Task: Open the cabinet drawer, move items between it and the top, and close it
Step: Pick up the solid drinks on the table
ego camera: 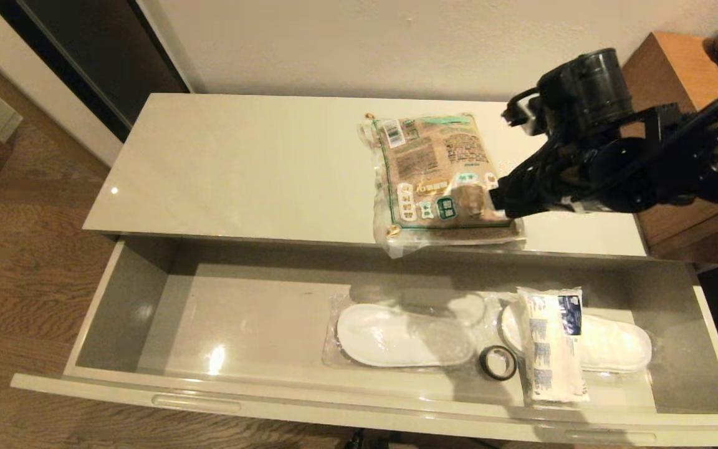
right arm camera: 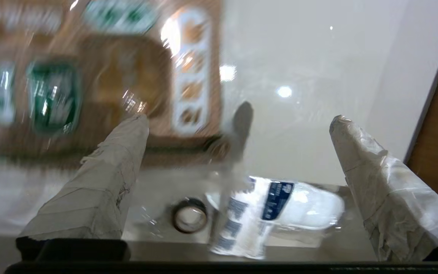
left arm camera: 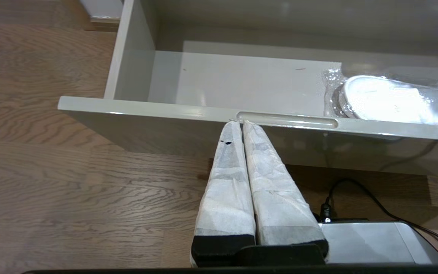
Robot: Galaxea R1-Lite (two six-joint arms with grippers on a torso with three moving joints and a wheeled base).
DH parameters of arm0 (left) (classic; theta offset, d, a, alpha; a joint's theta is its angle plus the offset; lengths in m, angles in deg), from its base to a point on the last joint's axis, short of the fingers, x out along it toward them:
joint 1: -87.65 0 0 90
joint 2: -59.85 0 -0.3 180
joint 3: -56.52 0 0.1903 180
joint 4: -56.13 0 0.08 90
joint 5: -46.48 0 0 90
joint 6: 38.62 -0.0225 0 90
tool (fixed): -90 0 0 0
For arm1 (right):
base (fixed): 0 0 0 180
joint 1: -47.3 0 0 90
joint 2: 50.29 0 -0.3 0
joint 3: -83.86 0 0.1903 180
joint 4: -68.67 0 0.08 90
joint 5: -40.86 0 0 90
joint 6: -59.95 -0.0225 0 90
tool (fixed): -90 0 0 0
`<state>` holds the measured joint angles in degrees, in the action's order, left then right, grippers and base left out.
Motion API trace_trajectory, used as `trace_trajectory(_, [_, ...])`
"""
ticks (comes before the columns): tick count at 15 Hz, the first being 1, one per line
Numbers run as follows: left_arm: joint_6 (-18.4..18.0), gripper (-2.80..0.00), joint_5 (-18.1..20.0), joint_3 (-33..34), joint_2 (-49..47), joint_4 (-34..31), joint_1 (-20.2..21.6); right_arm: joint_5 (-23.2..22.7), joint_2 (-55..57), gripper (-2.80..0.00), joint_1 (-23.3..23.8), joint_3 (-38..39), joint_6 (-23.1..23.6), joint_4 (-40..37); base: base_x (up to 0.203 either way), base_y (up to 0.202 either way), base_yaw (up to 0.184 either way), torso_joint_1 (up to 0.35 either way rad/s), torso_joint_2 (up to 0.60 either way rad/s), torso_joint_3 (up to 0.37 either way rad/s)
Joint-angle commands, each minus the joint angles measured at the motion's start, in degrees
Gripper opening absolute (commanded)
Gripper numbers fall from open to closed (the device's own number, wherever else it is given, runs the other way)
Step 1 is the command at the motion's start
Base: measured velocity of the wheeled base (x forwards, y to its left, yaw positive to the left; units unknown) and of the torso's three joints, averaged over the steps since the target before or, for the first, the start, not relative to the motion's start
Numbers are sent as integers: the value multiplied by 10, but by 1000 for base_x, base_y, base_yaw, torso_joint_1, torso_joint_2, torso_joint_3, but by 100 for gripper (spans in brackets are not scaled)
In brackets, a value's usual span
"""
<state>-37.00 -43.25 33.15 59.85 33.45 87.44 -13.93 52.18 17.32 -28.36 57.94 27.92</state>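
With the right gripper spread wide above the grain bag on the top, it should probably reach toward six o'clock for the tissue pack in the drawer.

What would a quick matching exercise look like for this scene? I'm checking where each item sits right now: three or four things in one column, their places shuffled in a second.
Things:
1. grain bag
2. tissue pack
3. tape ring
4. left gripper

Places:
A. in the drawer, between the two slippers
B. outside the drawer, shut, at a front handle slot
C. on the cabinet top, at its front edge
D. in the drawer, lying across one slipper

Pairs: 1-C, 2-D, 3-A, 4-B
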Motion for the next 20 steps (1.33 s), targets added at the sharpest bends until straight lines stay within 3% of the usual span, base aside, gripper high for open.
trace_trajectory(1, [0,-280,0,0,0,0,0,-35,26,0,41,-57,-79,-33,0,0,0,0,0,0])
trace_trajectory(4, [0,-280,-1,0,0,0,0,-145,78,0,82,-186,-245,-134,0,0,0,0,0,0])
trace_trajectory(5, [0,-280,0,0,0,0,0,-224,93,0,98,-212,-311,-165,0,0,0,0,0,0])
trace_trajectory(6, [0,-280,-1,0,0,0,0,-285,101,0,109,-217,-355,-176,0,0,0,0,0,0])
trace_trajectory(9, [0,-280,0,0,0,0,0,-392,116,0,132,-220,-470,-186,0,0,0,0,0,0])
trace_trajectory(14, [0,-280,0,0,0,0,0,-519,97,0,188,-190,-480,-190,0,0,0,0,0,0])
trace_trajectory(17, [0,-280,0,0,0,0,0,-564,90,0,211,-176,-466,-185,0,0,0,0,0,0])
trace_trajectory(20, [0,-280,-1,0,0,0,0,-643,74,0,237,-128,-456,-142,0,0,0,0,0,0])
